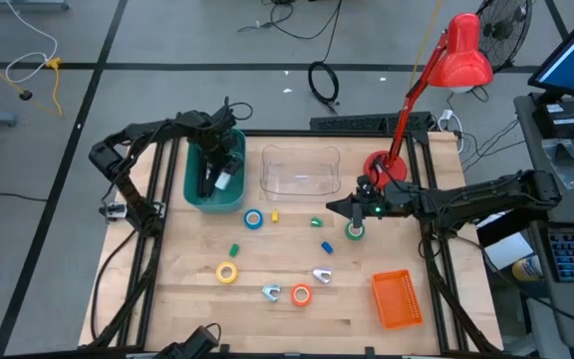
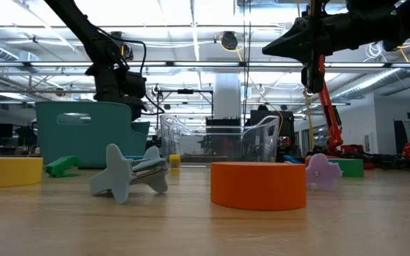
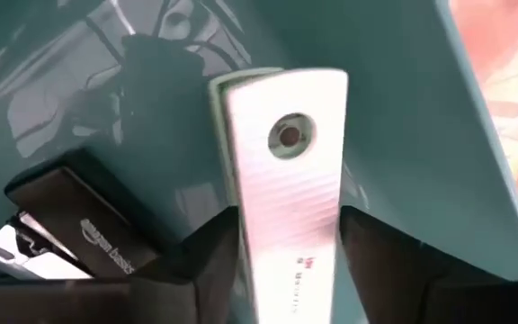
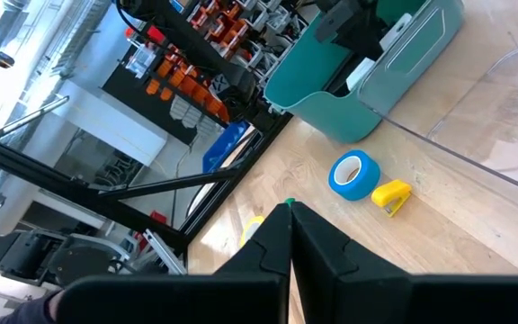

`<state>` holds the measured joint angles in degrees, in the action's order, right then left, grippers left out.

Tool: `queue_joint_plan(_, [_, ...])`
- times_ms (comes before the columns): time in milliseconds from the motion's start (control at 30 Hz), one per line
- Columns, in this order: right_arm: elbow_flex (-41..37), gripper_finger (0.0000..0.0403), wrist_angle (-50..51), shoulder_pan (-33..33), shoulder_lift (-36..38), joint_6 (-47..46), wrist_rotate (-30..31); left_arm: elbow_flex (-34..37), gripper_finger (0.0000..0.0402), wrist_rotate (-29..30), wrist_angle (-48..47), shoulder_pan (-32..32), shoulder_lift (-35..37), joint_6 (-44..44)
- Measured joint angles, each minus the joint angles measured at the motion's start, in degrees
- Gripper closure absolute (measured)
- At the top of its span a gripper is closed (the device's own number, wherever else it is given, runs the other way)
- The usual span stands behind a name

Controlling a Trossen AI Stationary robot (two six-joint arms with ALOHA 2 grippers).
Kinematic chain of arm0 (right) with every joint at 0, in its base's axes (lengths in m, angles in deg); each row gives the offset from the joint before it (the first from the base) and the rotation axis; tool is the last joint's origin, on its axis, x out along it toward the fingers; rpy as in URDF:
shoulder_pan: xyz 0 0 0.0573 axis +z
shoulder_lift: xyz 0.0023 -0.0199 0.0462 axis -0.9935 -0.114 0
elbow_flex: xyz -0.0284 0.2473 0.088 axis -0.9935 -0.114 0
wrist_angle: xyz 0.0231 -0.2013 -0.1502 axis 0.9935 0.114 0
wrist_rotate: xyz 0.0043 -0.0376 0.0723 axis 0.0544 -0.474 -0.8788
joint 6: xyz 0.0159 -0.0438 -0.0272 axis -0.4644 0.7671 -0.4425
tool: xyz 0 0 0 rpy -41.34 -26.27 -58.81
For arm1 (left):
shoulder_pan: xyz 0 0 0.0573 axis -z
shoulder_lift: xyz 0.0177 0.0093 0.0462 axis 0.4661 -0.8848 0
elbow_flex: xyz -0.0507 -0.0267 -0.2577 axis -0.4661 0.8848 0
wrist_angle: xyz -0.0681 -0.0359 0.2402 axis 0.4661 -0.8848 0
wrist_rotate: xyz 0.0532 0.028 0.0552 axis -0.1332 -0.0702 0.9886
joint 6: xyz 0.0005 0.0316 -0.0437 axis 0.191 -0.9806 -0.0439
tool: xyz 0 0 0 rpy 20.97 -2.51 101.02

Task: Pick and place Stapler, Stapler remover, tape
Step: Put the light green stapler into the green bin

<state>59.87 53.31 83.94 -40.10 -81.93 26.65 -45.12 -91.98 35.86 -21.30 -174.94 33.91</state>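
My left gripper (image 1: 217, 172) reaches down into the teal bin (image 1: 195, 189) and is shut on a white stapler (image 3: 286, 171). A black stapler (image 3: 88, 236) lies in the bin beside it. My right gripper (image 1: 351, 207) is shut and empty, high above the table (image 2: 308, 46), just beyond the green tape roll (image 1: 355, 230). The blue (image 1: 254, 218), yellow (image 1: 227, 271) and orange (image 1: 301, 295) tape rolls lie flat on the table. Two grey staple removers (image 1: 271, 291) (image 1: 322, 275) lie near the orange roll. My left gripper pinches the white stapler by its two long sides (image 3: 241, 236) between its two fingers (image 3: 207, 247). The fingers come from above, pointing down into the bin, and lie across the stapler. The stapler's free end (image 3: 281, 90) points toward the bin's near side; whether it touches the bin's floor, I cannot tell.
A clear plastic container (image 1: 300, 170) stands right of the bin, and a red desk lamp (image 1: 407, 110) behind my right arm. An orange basket (image 1: 397, 299) sits at the near right. Small yellow (image 1: 275, 214), green (image 1: 234, 249) and blue (image 1: 326, 246) staplers lie mid-table.
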Motion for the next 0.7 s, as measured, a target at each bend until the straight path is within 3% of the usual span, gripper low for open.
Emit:
queue_joint_plan(200, [0.0,0.0403,0.0,0.0,0.0,0.1,0.0,0.0,0.0249,1.3,0.2,0.9,0.0,0.1])
queue_joint_plan(467, [0.0,0.0403,0.0,0.0,0.0,0.0,0.0,-0.1,0.0235,4.2,0.2,2.1,0.0,1.4])
queue_joint_plan(700, [0.0,0.0403,0.0,0.0,0.0,0.0,0.0,-0.1,0.0261,4.6,0.2,3.4,0.0,1.9])
